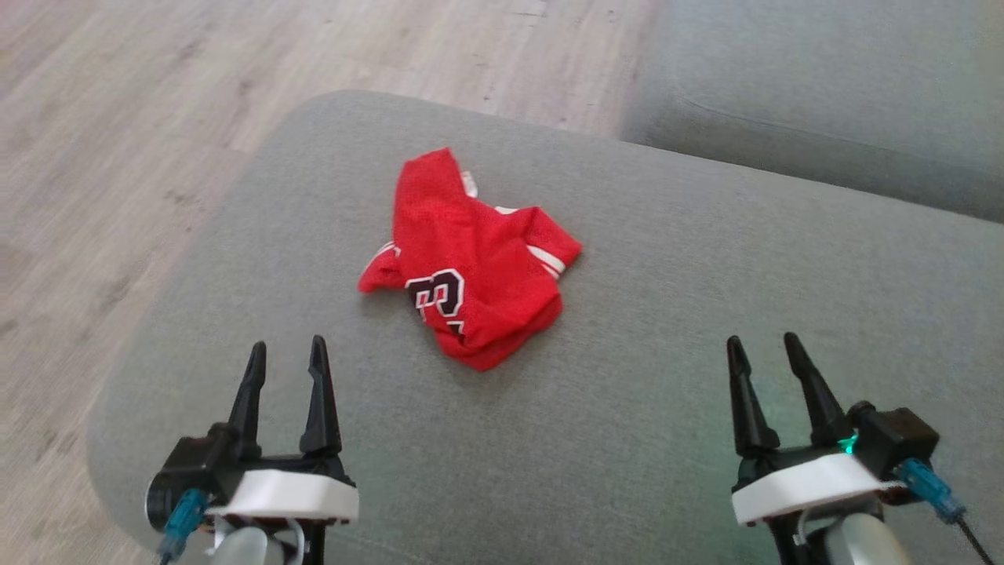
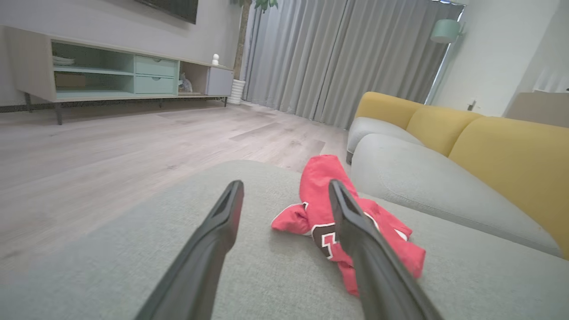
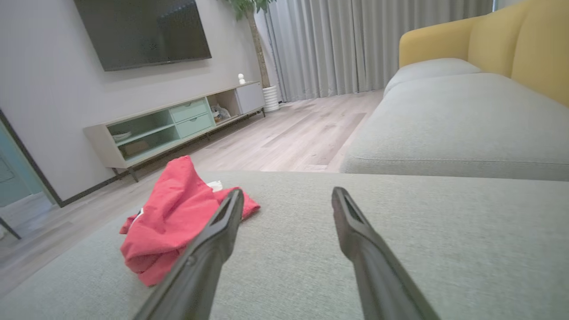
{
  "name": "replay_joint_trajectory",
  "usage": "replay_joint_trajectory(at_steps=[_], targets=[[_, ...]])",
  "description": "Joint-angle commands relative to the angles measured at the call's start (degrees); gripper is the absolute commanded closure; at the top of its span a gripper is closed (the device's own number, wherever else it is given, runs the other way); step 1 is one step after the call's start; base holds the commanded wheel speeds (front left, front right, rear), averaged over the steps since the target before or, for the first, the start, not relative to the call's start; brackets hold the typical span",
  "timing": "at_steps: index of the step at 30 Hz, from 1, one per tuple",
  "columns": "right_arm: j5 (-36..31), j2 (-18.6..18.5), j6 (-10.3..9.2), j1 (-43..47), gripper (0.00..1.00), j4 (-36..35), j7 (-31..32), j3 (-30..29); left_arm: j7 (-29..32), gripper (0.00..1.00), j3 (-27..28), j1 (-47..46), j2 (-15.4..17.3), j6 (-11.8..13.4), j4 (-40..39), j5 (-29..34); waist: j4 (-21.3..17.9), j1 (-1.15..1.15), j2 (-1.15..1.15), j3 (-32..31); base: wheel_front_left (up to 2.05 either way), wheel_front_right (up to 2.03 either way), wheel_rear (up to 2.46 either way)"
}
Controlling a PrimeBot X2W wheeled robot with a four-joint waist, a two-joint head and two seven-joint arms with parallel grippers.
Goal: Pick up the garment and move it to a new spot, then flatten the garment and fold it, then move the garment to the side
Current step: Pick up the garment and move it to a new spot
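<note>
A crumpled red jersey [image 1: 471,259], its dark numeral [image 1: 439,297] folded past reading, lies on a grey cushion [image 1: 627,408]; left gripper [image 1: 287,343] and right gripper [image 1: 762,338] hover near, jaws open, empty.

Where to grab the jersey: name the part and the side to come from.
Probably the raised fold at the far end of the jersey, which stands up off the cushion while the rest lies crumpled low. Come from above and the left with the open left gripper, the nearer one, jaws across the ridge.
</note>
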Motion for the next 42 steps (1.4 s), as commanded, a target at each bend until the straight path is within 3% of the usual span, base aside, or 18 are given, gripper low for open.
replay_joint_trajectory(at_steps=[1,12,19,23,27,32,36,42], targets=[[0.5,-0.3,-0.04,-1.4,0.0,-1.5,-0.6,1.7,-0.3,0.0,2.2,-2.2,0.3,-0.3,-1.6,0.4,1.3,0.0,0.0,-0.2,0.0,0.0,0.0],[1.1,-0.3,-0.04,-2.7,0.0,-1.1,-0.6,4.2,-0.3,0.0,3.5,-3.0,0.3,-0.4,-2.1,0.2,1.0,0.0,0.0,1.2,0.0,0.0,0.0],[0.6,-0.3,-0.04,-4.7,0.0,-1.9,-0.6,3.9,-0.3,0.0,2.5,-8.7,1.6,-2.3,0.6,2.9,-1.4,0.0,0.0,4.9,0.0,0.0,0.0],[-0.3,-0.3,-0.04,-6.8,0.0,-3.9,-0.6,2.5,2.1,0.0,-0.2,-17.6,4.4,-3.8,4.8,4.0,-3.3,0.0,0.0,8.5,0.0,0.0,0.0],[-1.5,-0.3,-0.04,-9.8,0.0,-7.5,-0.6,2.1,13.9,0.0,-4.5,-29.3,8.4,-4.7,12.5,2.5,-6.5,0.0,0.0,13.1,0.0,0.0,0.0],[-1.8,-0.3,-0.04,-11.9,0.0,-9.2,-0.4,2.0,22.2,0.0,-13.6,-37.1,11.9,-4.9,18.9,-4.3,-9.3,0.0,0.0,16.2,0.0,0.0,0.0],[-1.6,-0.3,-0.04,-12.8,0.0,-9.5,-0.5,2.3,24.7,0.0,-20.0,-40.6,15.4,-4.9,22.4,-9.7,-11.5,0.0,0.0,18.0,0.0,0.0,0.0],[-1.4,-0.3,-0.04,-13.5,0.0,-9.1,-0.5,2.8,26.2,0.0,-25.0,-43.3,17.3,-4.9,27.6,-16.4,-13.7,0.0,0.0,19.5,0.0,0.0,0.0]])
